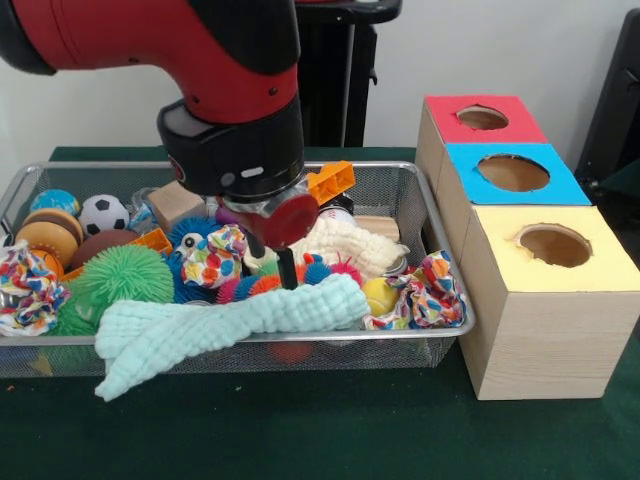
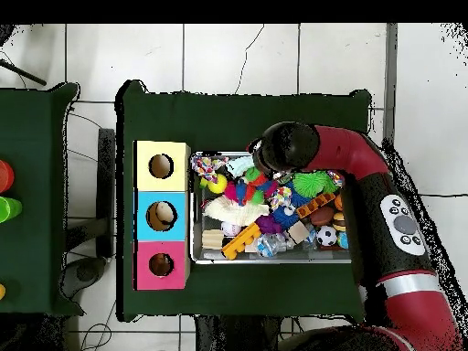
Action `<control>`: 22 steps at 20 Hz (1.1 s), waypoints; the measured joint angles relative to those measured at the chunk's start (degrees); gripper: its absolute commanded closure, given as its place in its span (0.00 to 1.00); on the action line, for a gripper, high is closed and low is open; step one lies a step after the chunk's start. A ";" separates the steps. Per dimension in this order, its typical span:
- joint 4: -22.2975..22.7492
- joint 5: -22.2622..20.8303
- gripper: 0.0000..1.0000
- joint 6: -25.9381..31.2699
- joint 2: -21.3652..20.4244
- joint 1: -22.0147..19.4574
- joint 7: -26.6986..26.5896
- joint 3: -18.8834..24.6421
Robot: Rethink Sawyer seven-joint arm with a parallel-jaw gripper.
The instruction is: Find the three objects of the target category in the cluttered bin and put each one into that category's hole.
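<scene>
Mesh bin [image 1: 440, 255]: crammed with toys, mid-bench.
Jaws [image 1: 283, 262]: low over clutter; open.
Targets: category unclear, somewhere inside the bin.
Handling: probably light, soft; pinch mid-body.

Wire bin [image 1: 452, 262] crammed with toys; beside it, three-holed box [image 1: 540, 300]: red, blue, yellow.
</scene>
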 measured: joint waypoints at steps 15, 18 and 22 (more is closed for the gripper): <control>2.61 0.82 0.00 -3.80 3.92 -1.25 0.00 -1.68; 2.73 0.83 0.00 -5.72 4.40 -1.27 0.00 -1.68; 2.76 0.73 0.00 -9.03 4.54 -1.28 0.00 -1.68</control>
